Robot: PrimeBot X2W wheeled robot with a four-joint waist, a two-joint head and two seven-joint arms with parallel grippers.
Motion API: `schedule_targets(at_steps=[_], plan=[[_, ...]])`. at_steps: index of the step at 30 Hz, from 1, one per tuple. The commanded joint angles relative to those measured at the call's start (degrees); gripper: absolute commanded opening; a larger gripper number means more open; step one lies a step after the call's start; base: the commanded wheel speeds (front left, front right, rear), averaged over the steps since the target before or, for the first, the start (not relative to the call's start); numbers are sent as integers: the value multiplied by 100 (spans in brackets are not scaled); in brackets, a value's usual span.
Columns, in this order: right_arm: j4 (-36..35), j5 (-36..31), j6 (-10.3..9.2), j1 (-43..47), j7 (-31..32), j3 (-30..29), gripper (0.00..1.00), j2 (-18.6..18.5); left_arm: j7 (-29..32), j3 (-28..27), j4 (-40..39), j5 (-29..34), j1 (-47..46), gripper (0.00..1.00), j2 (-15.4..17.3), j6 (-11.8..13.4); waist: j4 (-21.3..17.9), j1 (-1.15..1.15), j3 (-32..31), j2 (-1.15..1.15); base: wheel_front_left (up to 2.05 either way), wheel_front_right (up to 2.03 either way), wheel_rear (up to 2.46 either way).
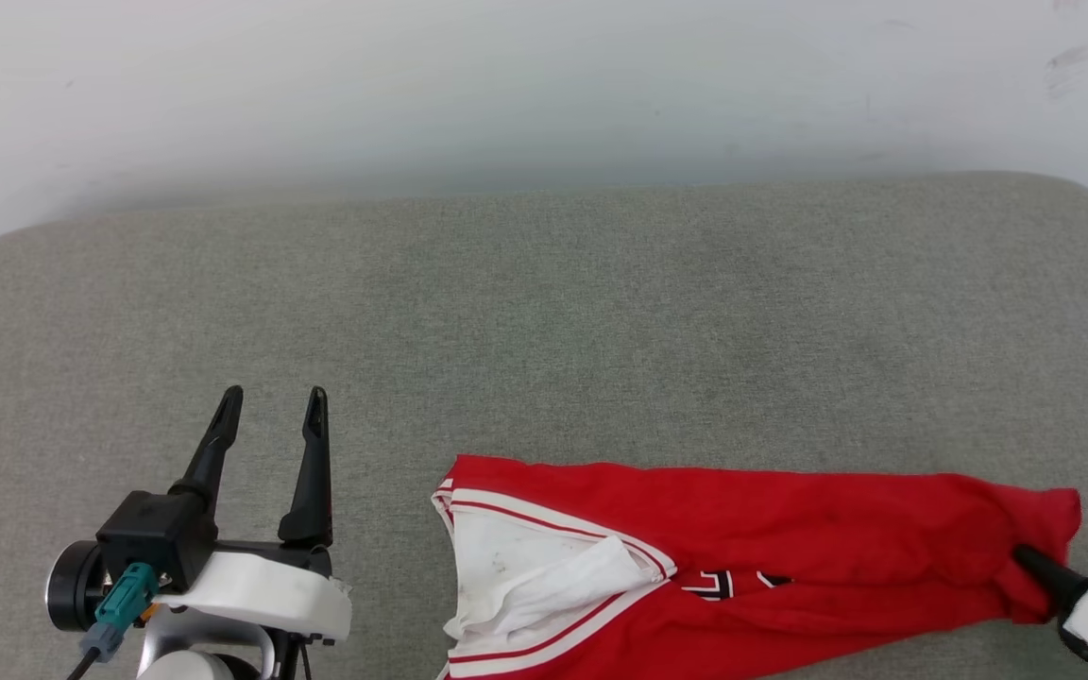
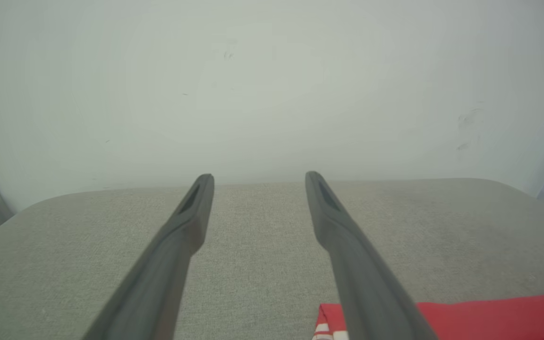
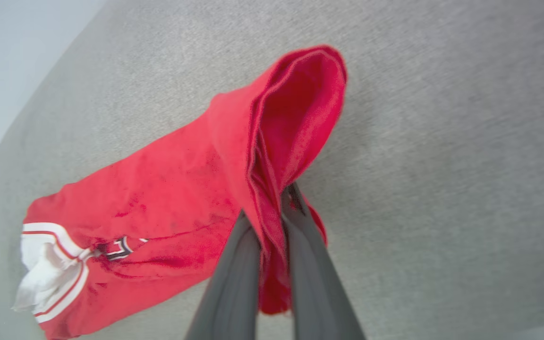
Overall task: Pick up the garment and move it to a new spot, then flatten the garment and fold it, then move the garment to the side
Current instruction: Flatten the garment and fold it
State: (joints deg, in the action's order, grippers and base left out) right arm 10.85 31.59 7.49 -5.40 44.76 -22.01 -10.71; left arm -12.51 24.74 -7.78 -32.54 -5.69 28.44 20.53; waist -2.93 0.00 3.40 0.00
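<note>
Right wrist view: right gripper (image 3: 272, 204) is pinched shut on a bunched red end of the jersey T-shirt (image 3: 158, 198), cloth pinned between both fingers. The shirt lies folded in a long strip along the near edge of the grey cushion (image 1: 544, 312), from centre to the near right corner, white sleeve (image 1: 525, 567) toward centre. Left gripper (image 1: 275, 397) is wide open and empty by the near left corner, clear of the cloth. Looks like the folding step: lift slowly, watch the thin pinch for slip, and fold the end over onto the rest of the shirt. Lettering (image 1: 722, 586) is black with a white outline, folded in, unreadable. No brand visible.
</note>
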Motion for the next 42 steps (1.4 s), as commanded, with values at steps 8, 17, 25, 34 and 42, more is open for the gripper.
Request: schedule_targets(at_steps=[8, 17, 25, 34, 42], plan=[[-442, 1974, 0, -106, 1099, 529, 0, 762, 24, 74, 20, -12, -136, 100, -15, -77, 75, 0, 79, 0, 0, 0, 0], [-60, 3398, 0, -334, 759, 2501, 0, 785, 43, 224, 156, -9, -329, 100, -121, -208, 380, 0, 98, 0, 0, 0, 0], [788, 3551, 0, -972, -252, 4089, 5, 783, 0, 318, 297, -28, -481, 100, -210, -314, 684, 0, 148, 0, 0, 0, 0], [1137, 3301, 1, -1510, -965, 4995, 100, 768, -66, 325, 451, -56, -496, 100, -270, -369, 787, 0, 184, 0, 0, 0, 0], [395, 2206, 0, -1597, -1509, 5549, 100, 44, -94, 311, 522, -90, -326, 100, -245, -319, 622, 0, 16, 0, 0, 0, 0]])
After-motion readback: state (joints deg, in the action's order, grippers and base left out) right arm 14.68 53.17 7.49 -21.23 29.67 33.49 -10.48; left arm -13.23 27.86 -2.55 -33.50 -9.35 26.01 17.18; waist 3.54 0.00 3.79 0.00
